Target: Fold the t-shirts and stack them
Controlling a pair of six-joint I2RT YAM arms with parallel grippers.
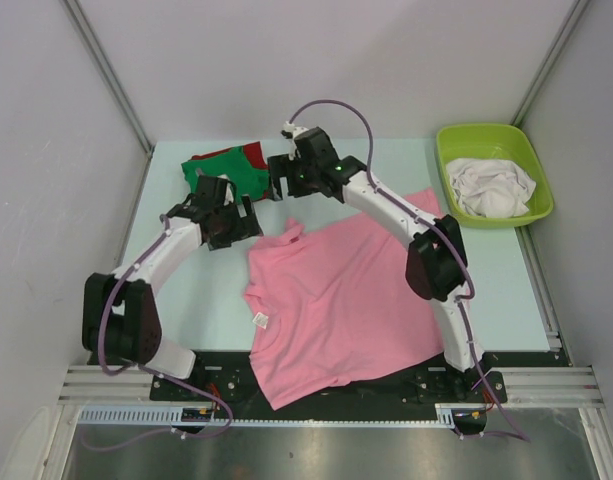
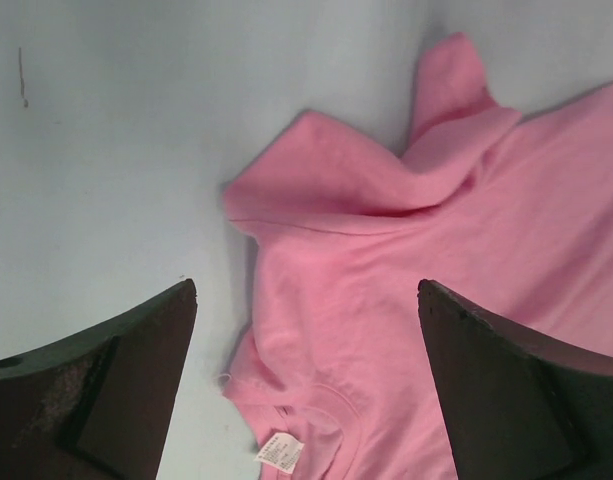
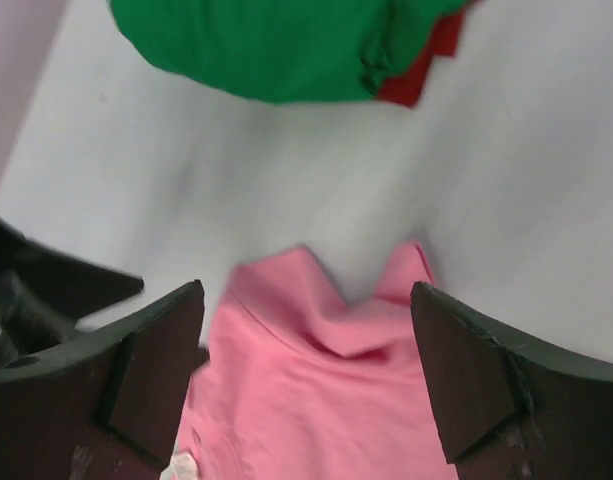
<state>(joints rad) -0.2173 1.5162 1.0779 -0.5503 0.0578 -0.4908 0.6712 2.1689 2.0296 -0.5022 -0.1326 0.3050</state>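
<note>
The pink shirt (image 1: pixel 336 300) lies spread at frame centre. It looks limp and light and will likely sag, so its crumpled upper-left corner seems the best hold. Left gripper (image 2: pixel 306 290) and right gripper (image 3: pixel 307 290) both gape wide, empty.

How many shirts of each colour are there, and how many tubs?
Pink t-shirt: 1
Green t-shirt: 1
Red t-shirt: 1
White cloth bundle in the tub: 1, cannot tell how many shirts it holds
Lime-green tub: 1
Total: 5
</note>
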